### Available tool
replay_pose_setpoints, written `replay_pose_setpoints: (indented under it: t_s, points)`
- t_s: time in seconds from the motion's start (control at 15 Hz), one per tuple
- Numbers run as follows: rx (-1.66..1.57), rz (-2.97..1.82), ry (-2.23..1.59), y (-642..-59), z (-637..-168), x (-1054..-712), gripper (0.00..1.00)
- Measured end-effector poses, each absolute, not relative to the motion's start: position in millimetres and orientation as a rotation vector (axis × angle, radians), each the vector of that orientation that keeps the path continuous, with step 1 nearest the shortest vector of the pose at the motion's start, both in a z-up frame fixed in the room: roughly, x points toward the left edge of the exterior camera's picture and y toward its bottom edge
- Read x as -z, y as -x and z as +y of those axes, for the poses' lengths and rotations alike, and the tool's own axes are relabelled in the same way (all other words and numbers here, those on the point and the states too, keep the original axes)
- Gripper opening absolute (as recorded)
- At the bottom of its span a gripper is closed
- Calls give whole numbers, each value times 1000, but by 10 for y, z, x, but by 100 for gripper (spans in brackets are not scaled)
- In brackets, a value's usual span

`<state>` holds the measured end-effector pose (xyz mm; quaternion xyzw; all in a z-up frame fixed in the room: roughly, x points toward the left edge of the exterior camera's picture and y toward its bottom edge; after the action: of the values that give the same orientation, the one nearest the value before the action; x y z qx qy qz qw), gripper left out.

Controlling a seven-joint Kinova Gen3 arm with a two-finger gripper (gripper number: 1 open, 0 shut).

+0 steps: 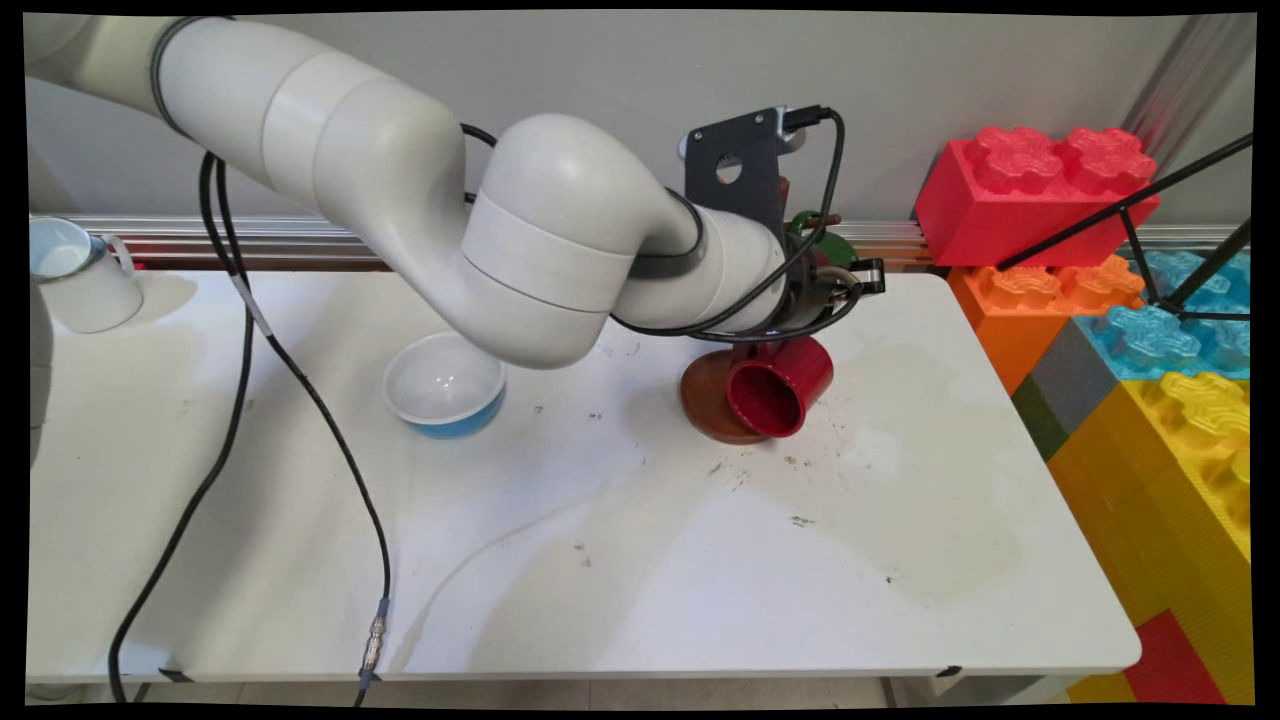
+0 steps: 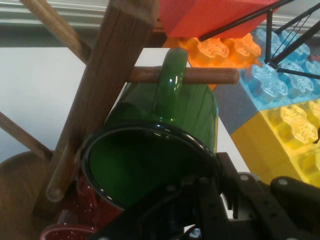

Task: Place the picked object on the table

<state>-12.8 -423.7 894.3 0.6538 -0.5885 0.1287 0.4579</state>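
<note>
- We see the white counter (image 1: 600,560) that fills most of the main view, with grey scuff marks on its surface.
- At the right of the counter stands a stack of big toy bricks (image 1: 1150,330): red on top, then orange, light blue and yellow.
- The white arm (image 1: 450,210) comes from the upper left and bends low over the back of the counter; black cables (image 1: 300,380) hang from it down to the near edge.
- A wooden mug rack (image 2: 107,85) stands at the back, on a round brown base (image 1: 708,405); its post looks tilted in the hand view.
- A blue bowl (image 1: 445,385), white inside, stands on the counter left of the rack, apart from it.
- A white mug (image 1: 75,275) stands at the far left edge of the counter.
- A red mug (image 1: 780,385) hangs low on the rack, its mouth turned to the near side.
- A green mug (image 2: 155,150) hangs by its handle on a peg (image 2: 210,75) of the rack, above the red mug.
- The tool (image 2: 210,207) is at the rim of the green mug; its fingers are shut.
</note>
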Motion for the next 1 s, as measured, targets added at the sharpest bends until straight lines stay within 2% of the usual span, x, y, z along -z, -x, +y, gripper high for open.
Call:
replay_pose_setpoints:
  t_s: [1.0]
  points:
    - [-180,-1342,-1610,215,-4116,-9118,0]
